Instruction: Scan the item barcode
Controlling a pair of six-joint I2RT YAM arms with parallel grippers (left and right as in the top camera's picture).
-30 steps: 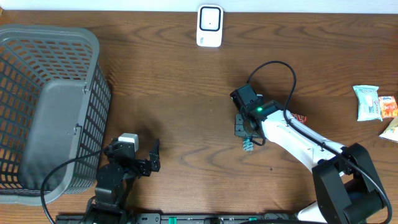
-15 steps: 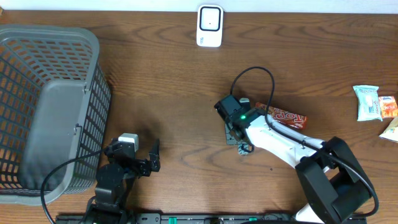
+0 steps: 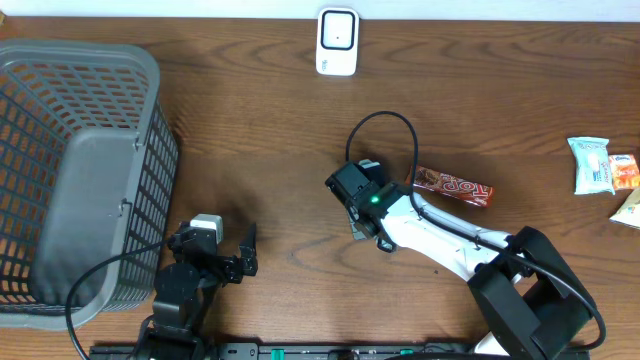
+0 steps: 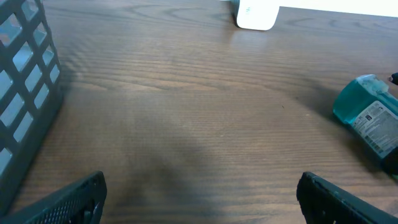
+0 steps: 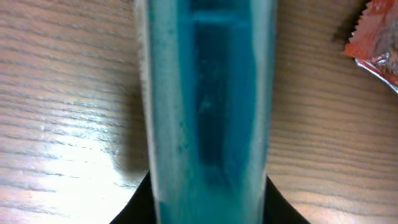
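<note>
At the front edge of the counter (image 3: 270, 130), my left arm sits folded low beside the grey basket (image 3: 165, 170), its gripper (image 3: 216, 248) spread wide. Nearer the middle, my right arm reaches in from the front right corner, bent at the elbow, with the wrist turned down over the wood. Its gripper (image 3: 362, 220) is clamped on the teal pack (image 5: 208, 106), held mid-counter under the wrist; whether it touches the wood I cannot tell. The pack's long axis runs straight out from between my fingers. It is translucent blue-green with a darker core, and a white printed label (image 4: 378, 124) shows on one side. Just beyond lies a red candy bar (image 3: 453, 185). The white scanner (image 3: 338, 42) stands at the far edge.
</note>
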